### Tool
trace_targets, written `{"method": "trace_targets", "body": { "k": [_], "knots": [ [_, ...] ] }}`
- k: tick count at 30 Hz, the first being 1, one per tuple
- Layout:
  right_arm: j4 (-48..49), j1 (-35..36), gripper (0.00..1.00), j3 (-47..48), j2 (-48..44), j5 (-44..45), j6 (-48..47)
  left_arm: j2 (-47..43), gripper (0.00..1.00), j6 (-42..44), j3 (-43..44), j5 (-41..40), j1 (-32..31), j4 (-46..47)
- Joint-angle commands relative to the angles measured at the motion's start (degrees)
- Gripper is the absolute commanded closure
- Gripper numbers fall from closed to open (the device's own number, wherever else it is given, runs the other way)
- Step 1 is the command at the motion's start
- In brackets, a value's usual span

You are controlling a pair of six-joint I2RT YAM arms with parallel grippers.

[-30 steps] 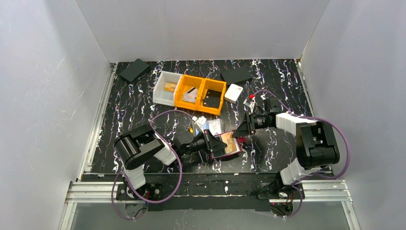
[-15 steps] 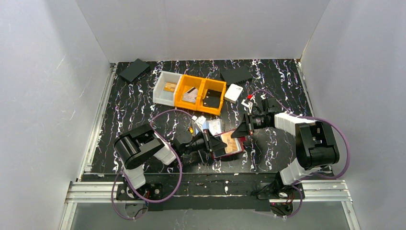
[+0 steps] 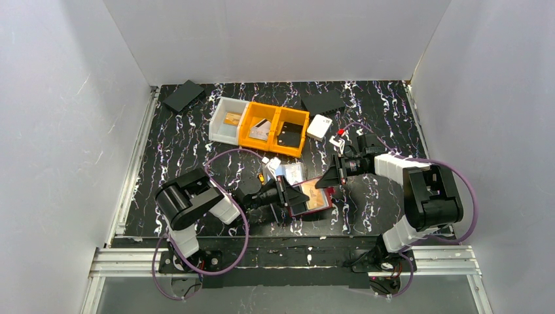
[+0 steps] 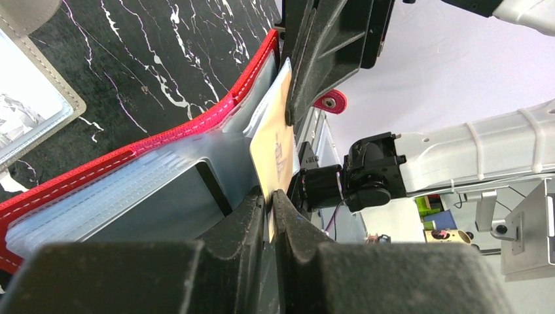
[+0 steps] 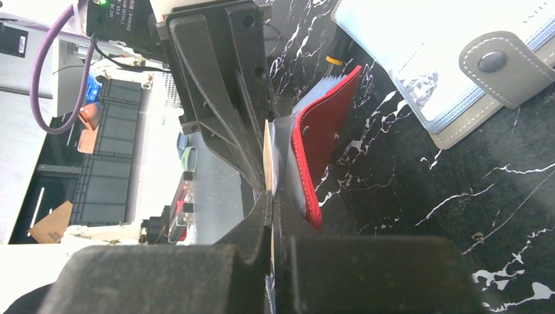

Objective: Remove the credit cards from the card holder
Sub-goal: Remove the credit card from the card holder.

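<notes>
A red card holder (image 3: 313,203) with clear sleeves (image 4: 131,196) lies open near the table's front edge. One tan-orange credit card (image 4: 273,147) stands on edge above the holder, held at both ends. My left gripper (image 4: 269,195) is shut on its near end, with the card's edge showing between the fingers. My right gripper (image 5: 269,204) is shut on the opposite end, with the red cover (image 5: 322,147) just beside it. From above, the left gripper (image 3: 290,196) and right gripper (image 3: 325,180) face each other across the holder. Whether the card's lower edge sits in a sleeve is hidden.
A pale blue and grey card holder (image 5: 451,72) with a snap tab lies just behind the red one. Further back stand a white bin (image 3: 228,120) and two orange bins (image 3: 275,128) with cards in them. Black flat items (image 3: 183,95) (image 3: 322,101) and a white card (image 3: 319,126) lie at the rear.
The right gripper moved in a little toward the holder and went from open to shut on the card. The left arm has hardly moved.
</notes>
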Motion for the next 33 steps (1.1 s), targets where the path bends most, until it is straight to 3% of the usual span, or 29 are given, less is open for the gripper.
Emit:
{"method": "trace_targets", "body": {
  "k": [1, 15, 21, 33],
  "knots": [
    [2.12, -0.04, 0.99, 0.96, 0.96, -1.57, 0.84, -2.93, 0.91, 0.11, 0.96, 2.92, 0.74, 3.23],
    [2.55, -0.04, 0.87, 0.89, 1.34, -1.88, 0.84, -2.99, 1.0, -0.84, 1.0, 5.79, 2.02, 3.45],
    [3.14, -0.04, 0.98, 0.88, 1.54, -2.87, 2.36, -2.7, 1.0, -1.12, 0.84, 6.86, 2.63, 3.57],
    [3.46, -0.04, 0.99, 0.79, 1.89, -2.48, 2.43, -2.98, 1.0, -0.94, -0.26, 9.77, 3.9, 3.66]
  ]
}}
